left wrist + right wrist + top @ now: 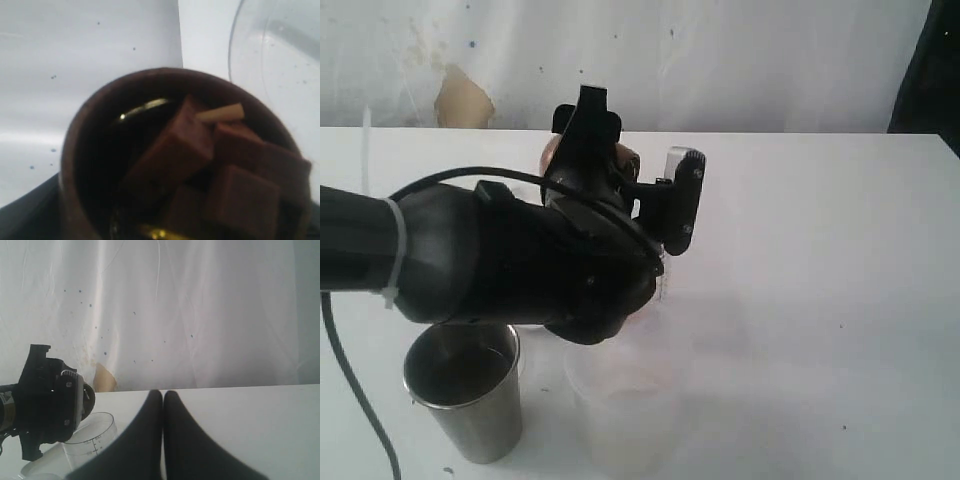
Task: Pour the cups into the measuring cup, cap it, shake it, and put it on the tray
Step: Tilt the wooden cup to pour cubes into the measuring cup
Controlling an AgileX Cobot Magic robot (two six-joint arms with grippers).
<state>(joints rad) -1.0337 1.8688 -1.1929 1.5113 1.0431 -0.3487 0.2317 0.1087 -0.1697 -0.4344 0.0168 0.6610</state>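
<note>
My left gripper (638, 170) is shut on the brown wooden cup (625, 160), holding it raised beside the clear measuring cup (667, 275). In the left wrist view the wooden cup (80, 150) fills the frame, tilted, with brown cubes (175, 145) and a pale stick (220, 113) inside; the measuring cup's rim (235, 55) is just beyond it. The steel tumbler (465, 395) stands upright at the front left. My right gripper (163, 396) is shut on nothing, hanging above the table with the measuring cup (92, 437) off to one side. I cannot make out the tray.
A wide frosted plastic tub (620, 400) stands at the front, to the right of the tumbler and under the left arm (500, 260). A white backdrop (720, 60) runs behind the table's far edge. Bare white tabletop (840, 280) lies to the right.
</note>
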